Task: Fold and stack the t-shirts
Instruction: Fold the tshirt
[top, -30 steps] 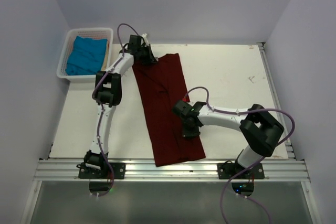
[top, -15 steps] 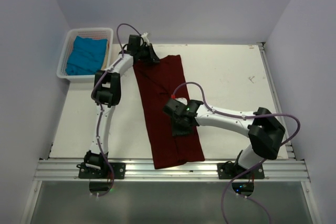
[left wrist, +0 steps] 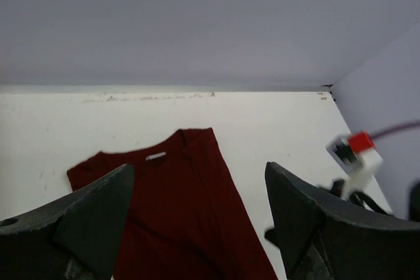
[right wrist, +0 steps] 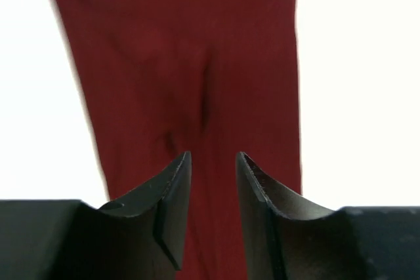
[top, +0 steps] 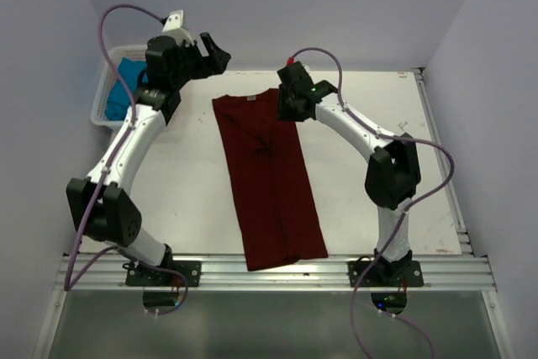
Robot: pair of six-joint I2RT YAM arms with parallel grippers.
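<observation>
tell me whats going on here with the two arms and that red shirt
Two robot arms are partway through folding shirts. The maroon t-shirt lies on the table as a long narrow strip, folded lengthwise, and neither arm holds it. The left end effector is raised and open near the far left corner. The right end effector hovers, slightly open, over the shirt's far end. The teal t-shirt sits in the white basket.

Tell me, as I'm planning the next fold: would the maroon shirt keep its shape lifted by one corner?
Probably not: the shirt lies flat with soft creases, so it likely droops and unfolds. Thin cloth, so probably light. Pushed, it likely bunches, not slides.
</observation>
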